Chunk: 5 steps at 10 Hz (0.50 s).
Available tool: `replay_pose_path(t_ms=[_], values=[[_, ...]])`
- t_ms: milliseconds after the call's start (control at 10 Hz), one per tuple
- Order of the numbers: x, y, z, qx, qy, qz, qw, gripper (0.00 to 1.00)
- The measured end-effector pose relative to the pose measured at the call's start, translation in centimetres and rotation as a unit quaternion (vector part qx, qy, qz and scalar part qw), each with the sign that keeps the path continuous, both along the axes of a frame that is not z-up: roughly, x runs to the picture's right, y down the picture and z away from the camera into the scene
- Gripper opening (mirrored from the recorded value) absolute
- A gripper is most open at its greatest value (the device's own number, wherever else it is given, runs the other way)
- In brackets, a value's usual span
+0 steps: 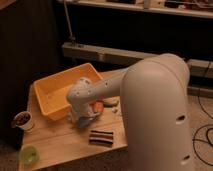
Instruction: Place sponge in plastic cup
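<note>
Gripper point(85, 120) low beside yellow bin point(54, 93) | green plastic cup point(28, 155) well apart

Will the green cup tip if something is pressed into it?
Likely light: the green cup looks small and thin, so it may slide or tip. It stands near the table edge. The claw sits by the yellow bin.

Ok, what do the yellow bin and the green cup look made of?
Yellow bin: probably moulded plastic, smooth, one even colour, rounded rim. Green cup: likely translucent plastic, its wall glows pale. The gripper sits low over the table beside the bin.
</note>
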<state>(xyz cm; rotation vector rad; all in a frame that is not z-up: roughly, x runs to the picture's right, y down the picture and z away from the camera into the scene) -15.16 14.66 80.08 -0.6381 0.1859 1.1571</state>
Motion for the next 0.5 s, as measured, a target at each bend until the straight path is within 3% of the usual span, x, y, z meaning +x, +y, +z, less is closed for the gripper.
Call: replay_pose_path(t_ms=[200, 500], values=[[0.1, -1.8, 0.2, 0.013, 0.0, 0.0, 0.9999, 0.02], [-3.6, -0.9, 1.3, -0.009, -0.042, -0.031, 0.9986, 0.29]])
